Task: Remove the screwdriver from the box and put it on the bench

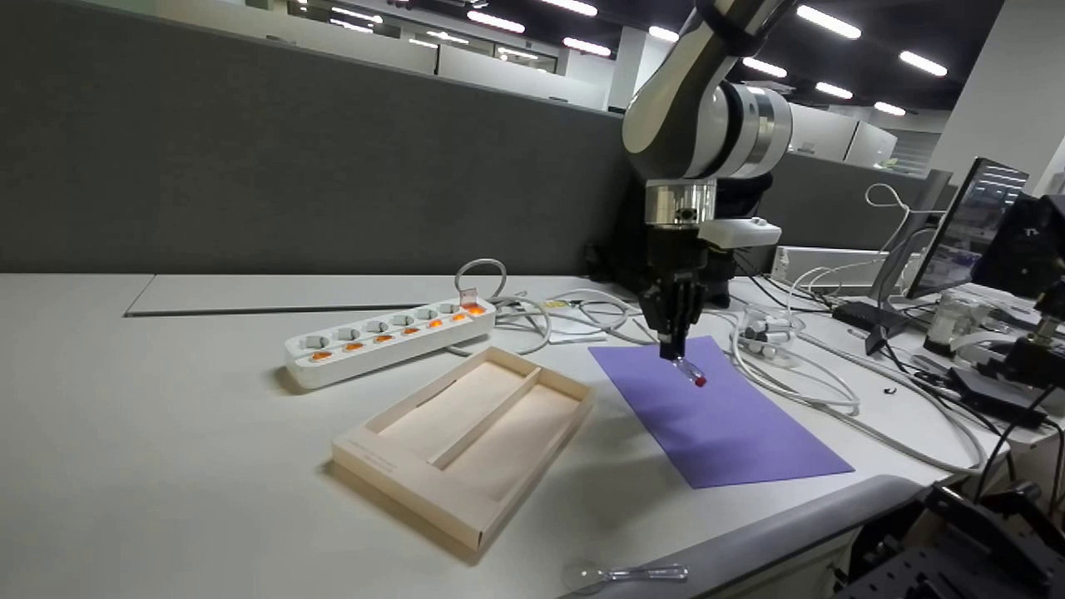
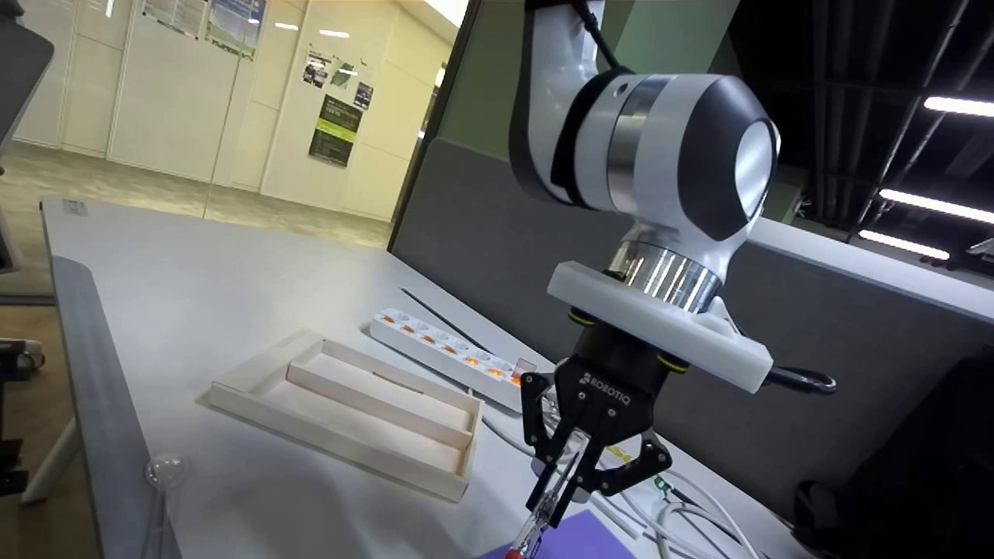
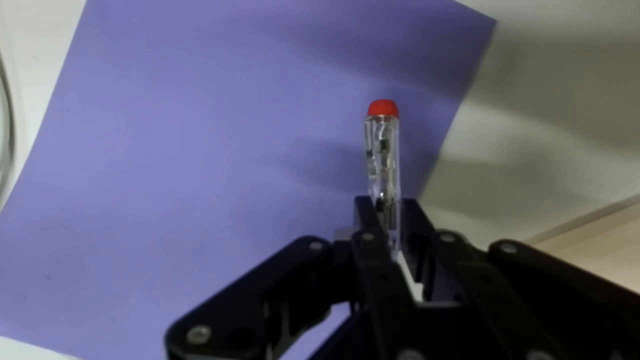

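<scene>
The screwdriver (image 3: 383,155) was out of the box (image 1: 416,477) and up over the purple paper (image 1: 732,441)

The gripper (image 3: 386,212) had both jaws clamped snug on the screwdriver. Its red end poked out past the fingertips, tilted downward, and the see-through rest of it ran up between the fingers. It looked lifted off the paper, though I couldn't tell how high. In the wrist view it hung near the paper's edge on the box side. Past that edge came a strip of bench (image 1: 166,466), then the box with its low rims and lengthwise divider. Decent room that way, the bench ran on wide. Tighter bits: a white power strip (image 1: 391,349) near one long side of the box, white cables (image 1: 819,403) along the paper's opposite edge, and the bench's rounded grey front edge near one paper corner. A see-through stick (image 1: 645,574) with a round end lay by that front edge, well apart from the gripper.
</scene>
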Motion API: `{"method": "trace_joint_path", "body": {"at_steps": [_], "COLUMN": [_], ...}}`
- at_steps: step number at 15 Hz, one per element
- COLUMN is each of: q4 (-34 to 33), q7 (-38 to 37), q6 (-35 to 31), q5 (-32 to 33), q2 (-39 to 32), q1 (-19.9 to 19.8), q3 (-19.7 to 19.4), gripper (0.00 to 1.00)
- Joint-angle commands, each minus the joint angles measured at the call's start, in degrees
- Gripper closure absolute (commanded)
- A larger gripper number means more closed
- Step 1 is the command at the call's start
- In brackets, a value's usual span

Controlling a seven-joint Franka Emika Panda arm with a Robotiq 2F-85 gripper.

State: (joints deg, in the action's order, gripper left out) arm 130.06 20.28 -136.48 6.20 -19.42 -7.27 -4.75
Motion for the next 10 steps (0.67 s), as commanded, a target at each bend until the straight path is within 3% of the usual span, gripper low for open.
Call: {"method": "trace_joint_path", "body": {"at_steps": [1,10], "q4": [-0.8,-3.2], "q7": [-1.7,-3.1], "q6": [0.6,-0.5], "q5": [1.3,1.3], "q2": [-1.7,-8.2], "q1": [-0.3,-1.9], "q3": [-0.3,-2.2], "gripper": [0.96,0.96]}}
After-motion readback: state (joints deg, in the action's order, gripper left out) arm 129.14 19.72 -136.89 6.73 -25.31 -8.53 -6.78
